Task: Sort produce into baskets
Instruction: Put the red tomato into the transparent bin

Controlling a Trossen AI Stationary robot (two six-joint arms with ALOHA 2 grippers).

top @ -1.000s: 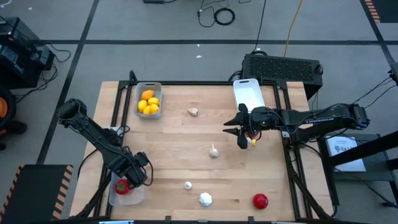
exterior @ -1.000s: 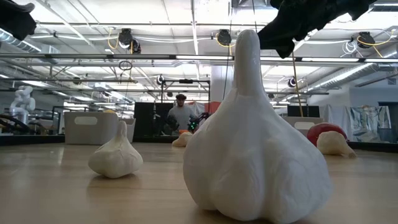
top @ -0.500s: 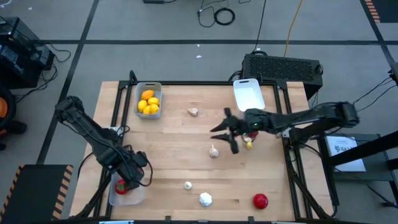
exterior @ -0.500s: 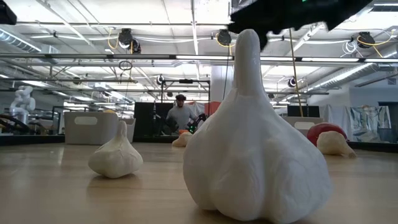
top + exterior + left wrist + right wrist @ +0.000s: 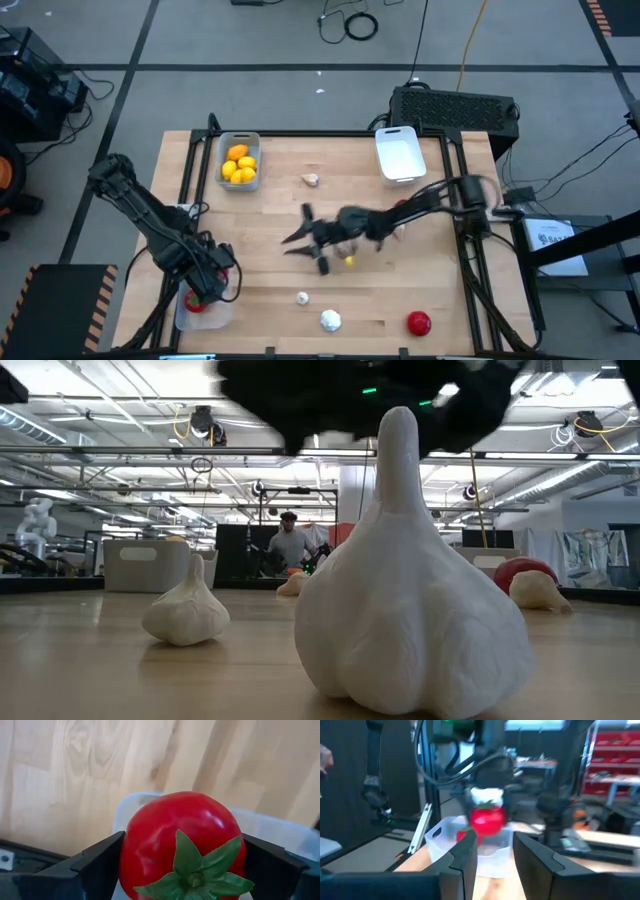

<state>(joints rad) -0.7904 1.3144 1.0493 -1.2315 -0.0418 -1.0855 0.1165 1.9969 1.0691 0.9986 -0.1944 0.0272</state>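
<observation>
Light: bright and even, from ceiling strip lamps seen in the low view.
Shadows: soft and short on the counter (image 5: 270,215).
Glare: white highlights on the tomato (image 5: 182,840).
Blur: right arm (image 5: 400,212) smeared in the high view; the background of the right wrist view is smeared.
Focus: big garlic (image 5: 410,600) slightly soft, room behind sharper.

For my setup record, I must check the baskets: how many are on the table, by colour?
Grey rectangular plastic basket: 1
White rectangular plastic basket: 1
Clear translucent plastic basket: 1
Total: 3
</observation>
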